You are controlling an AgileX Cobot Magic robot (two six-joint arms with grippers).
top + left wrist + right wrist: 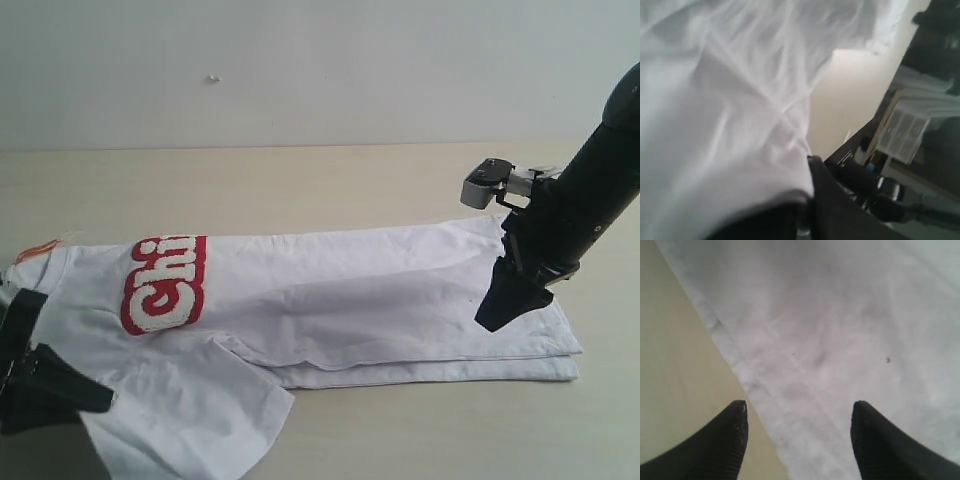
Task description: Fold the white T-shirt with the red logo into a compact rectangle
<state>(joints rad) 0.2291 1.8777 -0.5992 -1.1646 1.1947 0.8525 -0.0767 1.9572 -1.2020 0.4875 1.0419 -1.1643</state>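
white cotton lies stretched along the pale wooden table point(300, 190): the white t-shirt point(380, 300), folded lengthwise into a long band, runs from the left side of the exterior view to the right, with a loose flap spreading toward the near edge at the left. the red logo point(165, 285) sits on top near the left end, only its first letters showing, the rest hidden at the fold. a small orange tag point(38, 250) peeks out at the far left corner. the left gripper point(95, 395) is low at the shirt's near left part, jaws closed tight on white cloth; its wrist view shows fabric bunched over a dark finger point(825, 200). the right gripper point(500, 310) hangs just above the shirt's right end, jaws parted and holding nothing, its two fingertips point(735, 440) straddling the layered cloth edge beside the bare table.
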